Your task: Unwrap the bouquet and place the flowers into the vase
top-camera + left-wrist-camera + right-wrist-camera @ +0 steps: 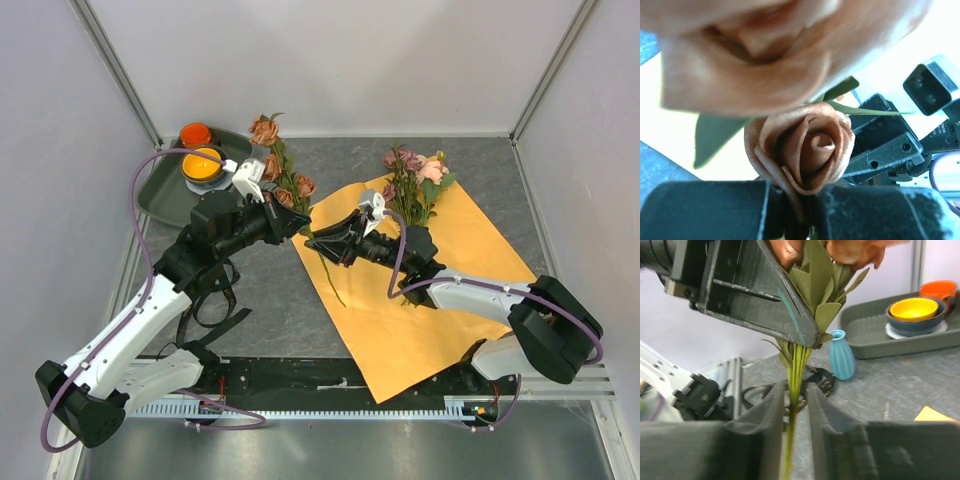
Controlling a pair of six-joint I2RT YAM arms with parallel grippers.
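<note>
My left claw [298, 216] is clenched on the rust-brown roses [272, 166], gripping the bundle of green stems just under the leaves. The blooms stand up and away from me, to the right of the tray [160, 196], and from my left wrist one rose fills the view right above my pads. My right claw [318, 243] meets the same stems lower down. Its fingers [765, 422] stand a little apart on either side of them, so that claw is released rather than gripping. The orange paper [440, 300] lies spread flat on the table [260, 290] under my right arm. The pink and mauve flowers [415, 176] rest on its far edge. The vase [841, 356] stands upright on the table beside the tray, holding no flowers.
</note>
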